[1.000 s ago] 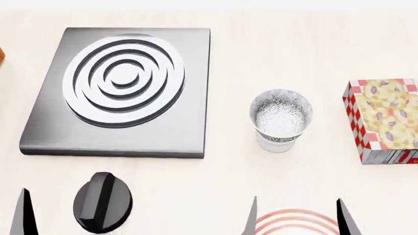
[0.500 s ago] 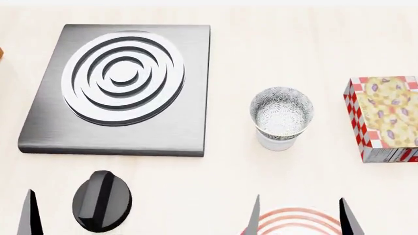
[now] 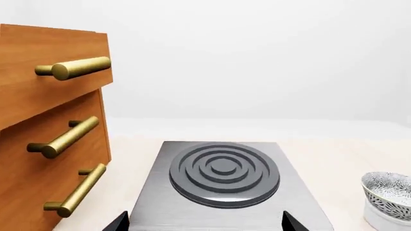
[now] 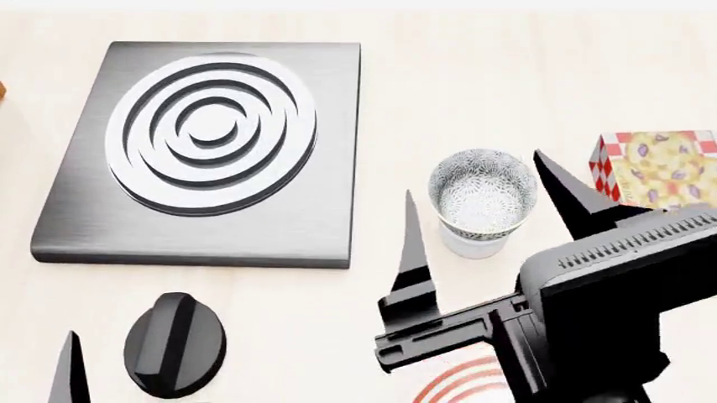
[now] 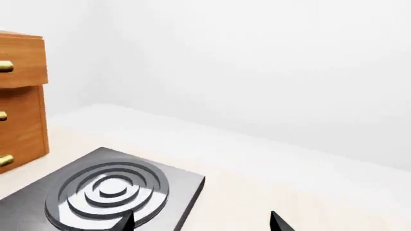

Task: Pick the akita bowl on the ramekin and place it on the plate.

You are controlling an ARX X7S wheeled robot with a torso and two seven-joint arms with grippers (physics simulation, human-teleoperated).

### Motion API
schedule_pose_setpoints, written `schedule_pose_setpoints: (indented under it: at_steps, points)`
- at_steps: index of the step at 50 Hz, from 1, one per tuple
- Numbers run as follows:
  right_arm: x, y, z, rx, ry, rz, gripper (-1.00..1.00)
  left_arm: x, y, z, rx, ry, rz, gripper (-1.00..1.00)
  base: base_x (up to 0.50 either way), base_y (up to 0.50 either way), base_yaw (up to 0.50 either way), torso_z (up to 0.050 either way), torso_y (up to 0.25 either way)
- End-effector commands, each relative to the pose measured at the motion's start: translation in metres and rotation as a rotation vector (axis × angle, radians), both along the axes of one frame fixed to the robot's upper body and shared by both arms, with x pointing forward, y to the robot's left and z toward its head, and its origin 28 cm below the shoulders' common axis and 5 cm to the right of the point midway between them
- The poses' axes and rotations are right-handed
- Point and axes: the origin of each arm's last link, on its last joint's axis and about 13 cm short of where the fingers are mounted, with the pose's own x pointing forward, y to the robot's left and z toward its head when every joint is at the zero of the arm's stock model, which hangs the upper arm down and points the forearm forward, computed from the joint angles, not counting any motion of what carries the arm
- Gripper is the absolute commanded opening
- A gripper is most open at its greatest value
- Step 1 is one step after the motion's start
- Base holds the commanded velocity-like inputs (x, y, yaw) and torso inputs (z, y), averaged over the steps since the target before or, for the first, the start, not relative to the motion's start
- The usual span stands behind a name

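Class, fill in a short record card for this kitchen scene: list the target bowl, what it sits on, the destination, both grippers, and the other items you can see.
target: akita bowl, speckled, upright
support: ramekin, plain white, under the bowl
destination: plate, red-ringed, mostly hidden by the right arm
right gripper: open, fingers still high above and short of the bowl, not gripping it
left gripper: only finger tips show, apart, facing the stove burner
other items: stove burner, black knob, patterned box, wooden drawers
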Motion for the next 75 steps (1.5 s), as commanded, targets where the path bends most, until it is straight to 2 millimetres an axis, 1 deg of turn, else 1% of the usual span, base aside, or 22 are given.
schedule_pose_setpoints:
  at_steps: [1,2,4,5,8,11,12,14,16,21,26,30,37,40,43,45,46,50,55,62,69,75]
  points:
    - [0.037,-0.023,0.047,-0.283,0.121,0.034,1.00,-0.001,0.001,0.001,-0.031,-0.005,-0.015,1.00,0.00,0.00,0.00,0.000,0.000]
    - [0.040,-0.023,0.047,-0.313,0.133,0.036,1.00,-0.001,0.001,0.001,-0.032,-0.005,-0.014,1.00,0.00,0.00,0.00,0.000,0.000]
    - [0.052,-0.028,0.050,-0.428,0.209,0.068,1.00,0.000,0.001,0.000,-0.036,-0.003,-0.014,1.00,0.00,0.00,0.00,0.000,0.000]
    - [0.052,-0.028,0.051,-0.428,0.209,0.068,1.00,0.000,0.001,0.000,-0.036,-0.003,-0.014,1.00,0.00,0.00,0.00,0.000,0.000]
    - [0.065,-0.034,0.062,-0.487,0.235,0.053,1.00,0.000,0.001,0.000,-0.038,-0.006,-0.015,1.00,0.00,0.00,0.00,0.000,0.000]
    - [0.070,-0.036,0.070,-0.522,0.239,0.050,1.00,0.001,0.002,0.000,-0.041,-0.004,-0.014,1.00,0.00,0.00,0.00,0.000,0.000]
    - [0.071,-0.037,0.072,-0.573,0.257,0.058,1.00,0.001,0.002,0.000,-0.042,-0.003,-0.013,1.00,0.00,0.00,0.00,0.000,0.000]
    - [0.074,-0.037,0.073,-0.594,0.267,0.059,1.00,0.001,0.002,-0.001,-0.042,-0.001,-0.013,1.00,0.00,0.00,0.00,0.000,0.000]
    - [0.078,-0.038,0.073,-0.654,0.279,0.047,1.00,0.001,0.001,-0.001,-0.041,0.003,-0.015,1.00,0.00,0.00,0.00,0.000,0.000]
    - [0.090,-0.043,0.074,-0.691,0.331,0.035,1.00,0.001,0.001,0.000,-0.044,0.003,-0.014,1.00,0.00,0.00,0.00,0.000,0.000]
    - [0.099,-0.045,0.075,-0.764,0.404,0.070,1.00,0.001,0.001,-0.001,-0.050,0.006,-0.018,1.00,0.00,0.00,0.00,0.000,0.000]
    - [0.104,-0.045,0.077,-0.798,0.427,0.101,1.00,0.001,0.001,-0.001,-0.054,0.007,-0.020,1.00,0.00,0.00,0.00,0.000,0.000]
    - [0.116,-0.047,0.078,-0.814,0.454,0.127,1.00,0.001,0.002,-0.001,-0.053,0.011,-0.015,1.00,0.00,0.00,0.00,0.000,0.000]
    - [0.122,-0.050,0.083,-0.803,0.456,0.119,1.00,0.000,0.002,0.000,-0.051,0.010,-0.011,1.00,0.00,0.00,0.00,0.000,0.000]
    - [0.124,-0.051,0.084,-0.810,0.469,0.127,1.00,0.001,0.002,-0.001,-0.049,0.014,-0.010,1.00,0.00,0.00,0.00,0.000,0.000]
    - [0.125,-0.052,0.081,-0.823,0.516,0.143,1.00,0.001,0.001,-0.002,-0.049,0.016,-0.011,1.00,0.00,0.00,0.00,0.000,0.000]
    - [0.123,-0.052,0.080,-0.836,0.575,0.159,1.00,0.001,0.001,-0.002,-0.048,0.018,-0.012,1.00,0.00,0.00,0.00,0.000,0.000]
    - [0.122,-0.052,0.082,-0.882,0.649,0.145,1.00,0.002,0.001,-0.002,-0.048,0.019,-0.011,1.00,0.00,0.00,0.00,0.000,0.000]
    - [0.128,-0.053,0.085,-0.885,0.652,0.133,1.00,0.002,0.002,-0.002,-0.049,0.021,-0.012,1.00,0.00,0.00,0.00,0.000,0.000]
    - [0.131,-0.049,0.078,-0.890,0.650,0.150,1.00,0.002,0.001,-0.002,-0.045,0.022,-0.013,1.00,0.00,0.00,0.00,0.000,0.000]
    - [0.135,-0.046,0.076,-0.877,0.613,0.137,1.00,0.002,0.000,-0.004,-0.042,0.027,-0.017,1.00,0.00,0.00,0.00,0.000,0.000]
    - [0.139,-0.040,0.073,-0.849,0.589,0.159,1.00,0.002,0.000,-0.005,-0.039,0.030,-0.021,1.00,0.00,0.00,0.00,0.000,0.000]
